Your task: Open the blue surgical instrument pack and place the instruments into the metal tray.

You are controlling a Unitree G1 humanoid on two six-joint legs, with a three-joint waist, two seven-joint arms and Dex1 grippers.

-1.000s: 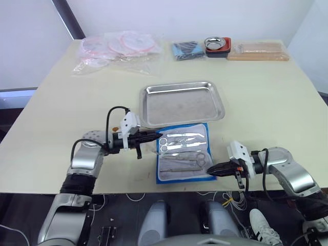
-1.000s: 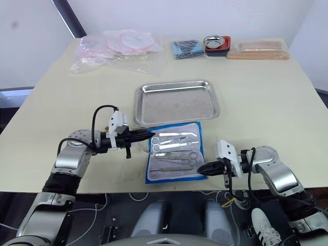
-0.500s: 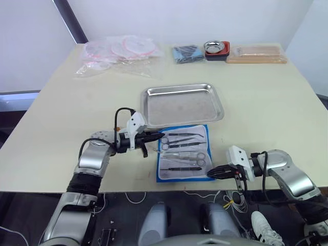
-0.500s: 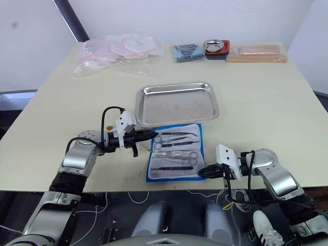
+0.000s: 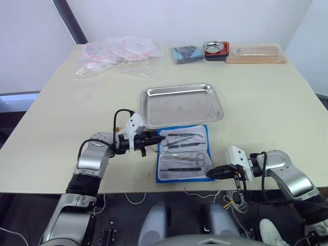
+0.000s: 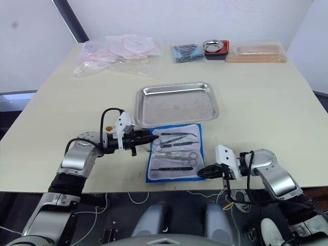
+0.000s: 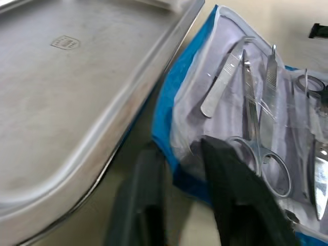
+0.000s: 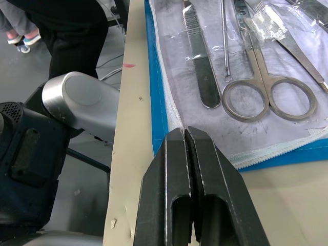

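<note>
The blue surgical instrument pack (image 5: 182, 177) lies open at the table's near edge, whitish lining up. Several silver instruments (image 5: 182, 154), scissors, forceps and tweezers, lie in its clear pockets. The metal tray (image 5: 182, 105) sits just beyond it with nothing in it. My left gripper (image 5: 160, 139) is at the pack's far left corner, open, its fingers (image 7: 230, 195) standing either side of the blue edge (image 7: 174, 169). At the pack's near right corner my right gripper (image 5: 209, 173) rests by the table edge. It is shut with nothing in it, fingers (image 8: 202, 169) pressed together.
Along the back edge lie clear bags of pink tubing (image 5: 120, 51), a small blue packet (image 5: 185, 53), a steel bowl with a red base (image 5: 217, 49) and a tan flat box (image 5: 254, 53). The table's front edge runs right under the pack.
The camera shifted about a second ago. My left gripper has stayed at the pack's far left corner, edging slightly back. The right gripper has barely moved.
</note>
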